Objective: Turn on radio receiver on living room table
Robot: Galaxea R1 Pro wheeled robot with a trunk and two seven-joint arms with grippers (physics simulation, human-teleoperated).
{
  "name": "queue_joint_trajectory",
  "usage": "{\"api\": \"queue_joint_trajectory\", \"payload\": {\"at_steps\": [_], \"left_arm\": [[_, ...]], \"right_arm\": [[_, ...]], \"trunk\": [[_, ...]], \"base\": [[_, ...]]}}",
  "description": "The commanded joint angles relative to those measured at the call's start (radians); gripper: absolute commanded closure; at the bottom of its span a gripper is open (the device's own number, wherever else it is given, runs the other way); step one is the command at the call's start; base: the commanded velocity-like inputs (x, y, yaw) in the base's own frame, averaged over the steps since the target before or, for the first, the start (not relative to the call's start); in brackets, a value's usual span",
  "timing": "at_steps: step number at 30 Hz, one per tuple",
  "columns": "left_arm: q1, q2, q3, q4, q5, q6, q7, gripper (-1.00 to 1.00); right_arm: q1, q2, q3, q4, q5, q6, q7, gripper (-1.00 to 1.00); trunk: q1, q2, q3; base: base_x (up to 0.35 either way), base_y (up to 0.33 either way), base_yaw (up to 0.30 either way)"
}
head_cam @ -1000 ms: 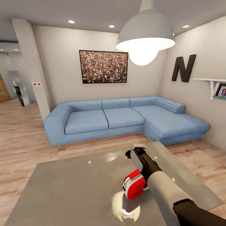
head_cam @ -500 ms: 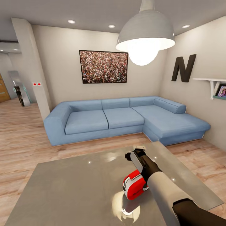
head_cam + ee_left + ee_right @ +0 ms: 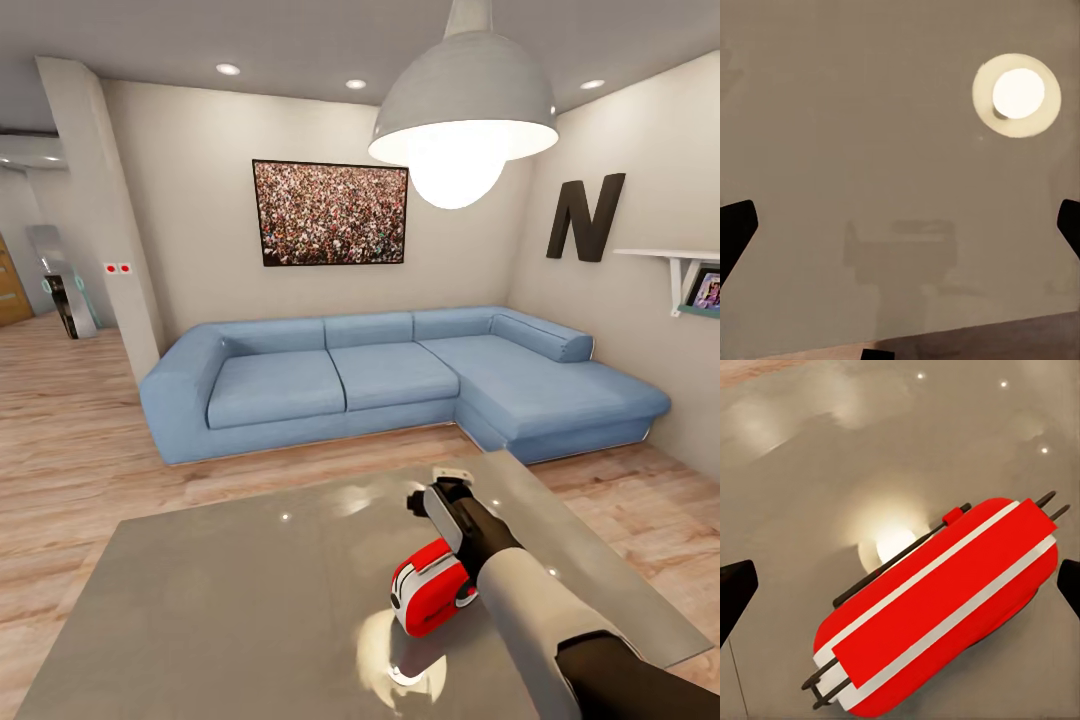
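The radio [image 3: 432,588] sits on the grey table [image 3: 250,590], toward its near right part, a red box with white side bands and a handle along the top. The right arm reaches out over it, and the right gripper [image 3: 437,490] hangs directly above the radio. In the right wrist view the radio [image 3: 937,607] lies slantwise straight below the jaws and between them, its red top and two white stripes facing the camera. The two dark fingertips [image 3: 735,592] stand wide apart at either side, well clear of the radio, so the jaws are open and hold nothing.

In the left wrist view the left gripper [image 3: 900,225] also has its fingertips [image 3: 735,229] spread wide over bare tabletop [image 3: 870,135], with the lamp's bright reflection [image 3: 1018,94] beyond them.

Nothing lies between the right jaws and the radio. Beyond the table stands the light-blue sofa [image 3: 390,380] on the wood floor [image 3: 70,440]. A framed crowd picture [image 3: 330,213] hangs above it, a black letter N [image 3: 585,217] and a shelf [image 3: 675,262] on the right wall. The grey pendant lamp [image 3: 465,105] hangs lit overhead.
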Motion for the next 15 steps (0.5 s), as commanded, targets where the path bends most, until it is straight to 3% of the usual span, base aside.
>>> {"api": "queue_joint_trajectory", "payload": {"at_steps": [1, 15], "left_arm": [[0.0, 0.0, 0.0, 0.0, 0.0, 0.001, 0.0, -1.0], [0.0, -0.002, 0.0, 0.0, 0.001, 0.005, -0.003, -1.0]], "right_arm": [[0.0, 0.0, 0.0, 0.002, 0.0, 0.0, 0.0, -1.0], [0.0, -0.001, -0.001, 0.024, 0.0, 0.0, 0.001, -1.0]], "trunk": [[0.0, 0.0, 0.0], [0.0, 0.0, 0.0]], "base": [[0.0, 0.0, 0.0], [0.0, 0.0, 0.0]]}}
